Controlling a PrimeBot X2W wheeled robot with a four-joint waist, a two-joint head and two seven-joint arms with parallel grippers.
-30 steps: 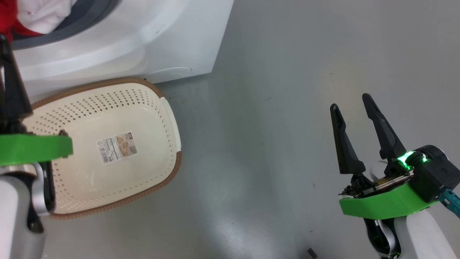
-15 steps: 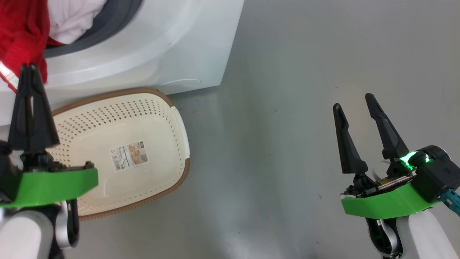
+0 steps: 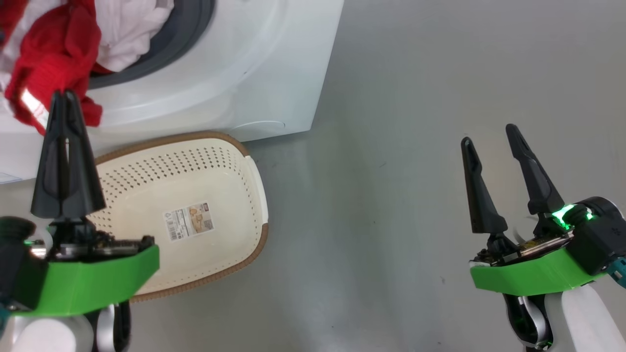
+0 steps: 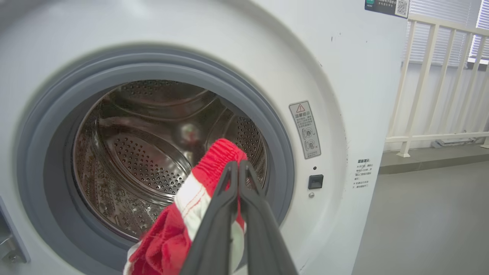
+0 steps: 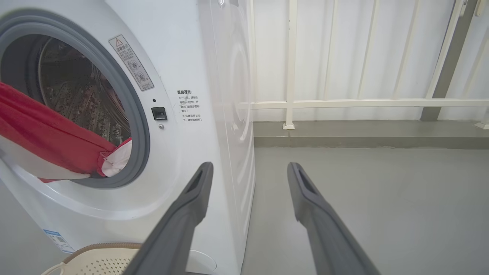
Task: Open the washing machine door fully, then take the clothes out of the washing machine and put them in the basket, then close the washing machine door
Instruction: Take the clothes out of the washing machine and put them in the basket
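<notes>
Red-and-white clothes (image 4: 217,152) are clamped in my left claw (image 4: 237,165) at the washing machine (image 4: 336,76) mouth; my right claw (image 3: 489,135) stands apart over the floor (image 3: 391,195).

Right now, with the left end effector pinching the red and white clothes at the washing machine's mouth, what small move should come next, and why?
Probably pull the left end effector back and down toward the basket. It is shut on the clothes, which hang out of the washing machine, and the basket sits just below its opening.
</notes>
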